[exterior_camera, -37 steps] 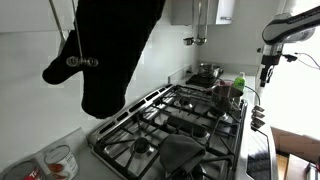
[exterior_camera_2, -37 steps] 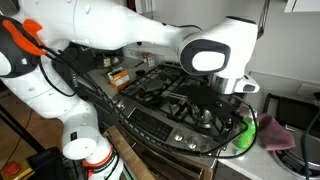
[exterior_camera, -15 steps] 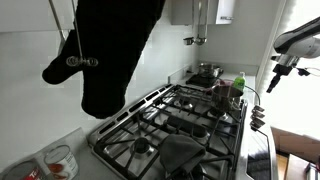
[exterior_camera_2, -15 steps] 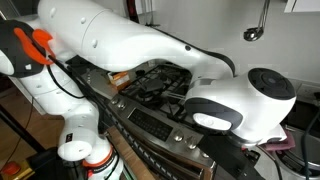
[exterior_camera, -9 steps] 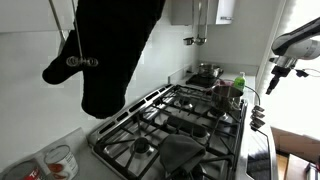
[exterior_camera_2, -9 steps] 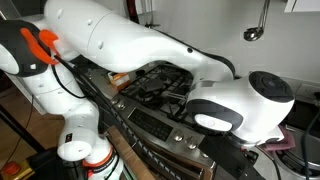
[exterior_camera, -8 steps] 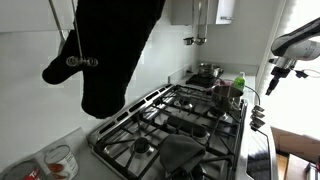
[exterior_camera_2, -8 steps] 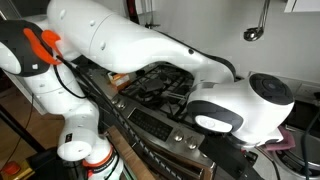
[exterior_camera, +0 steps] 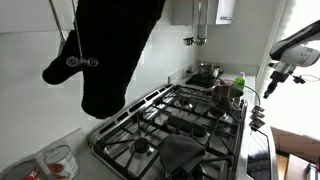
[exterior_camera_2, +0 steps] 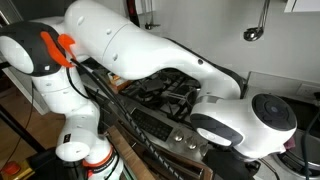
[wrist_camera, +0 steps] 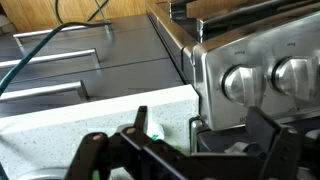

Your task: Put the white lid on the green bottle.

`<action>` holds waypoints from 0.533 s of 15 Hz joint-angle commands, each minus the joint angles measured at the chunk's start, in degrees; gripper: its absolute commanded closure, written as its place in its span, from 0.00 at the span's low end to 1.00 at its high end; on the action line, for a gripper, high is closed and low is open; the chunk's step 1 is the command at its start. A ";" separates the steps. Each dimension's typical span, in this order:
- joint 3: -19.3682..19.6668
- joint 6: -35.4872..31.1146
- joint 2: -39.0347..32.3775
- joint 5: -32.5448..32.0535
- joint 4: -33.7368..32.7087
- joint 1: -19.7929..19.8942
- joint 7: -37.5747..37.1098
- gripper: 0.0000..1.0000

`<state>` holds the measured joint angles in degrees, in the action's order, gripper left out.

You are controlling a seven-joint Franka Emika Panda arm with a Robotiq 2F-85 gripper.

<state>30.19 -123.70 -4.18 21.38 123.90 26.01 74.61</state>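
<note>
The green bottle [exterior_camera: 238,87] stands upright at the back right corner of the hob; I cannot tell whether its top is capped. My gripper [exterior_camera: 268,86] hangs to the right of the bottle, apart from it, past the stove's edge. In the wrist view my gripper [wrist_camera: 198,120] is open and empty, low over a pale speckled counter beside the stove front. A small white round piece with a green mark [wrist_camera: 153,131] lies there by my left finger [wrist_camera: 140,120]; it may be the white lid. In an exterior view my arm [exterior_camera_2: 170,60] hides the bottle and gripper.
A steel pot [exterior_camera: 207,72] stands behind the bottle. A black cloth [exterior_camera: 110,50] hangs at the left over the gas hob [exterior_camera: 175,115]. Metal cans are at the front left. Steel stove knobs [wrist_camera: 240,82] and dark drawer fronts [wrist_camera: 60,65] lie ahead of the wrist.
My gripper has moved lower. The arm has swung across the other exterior view and now blocks it.
</note>
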 commanded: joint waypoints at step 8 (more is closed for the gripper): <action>-4.47 -7.37 -5.98 20.56 0.03 5.73 15.81 0.00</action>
<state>27.45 -128.85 -8.49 36.42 123.91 29.90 85.65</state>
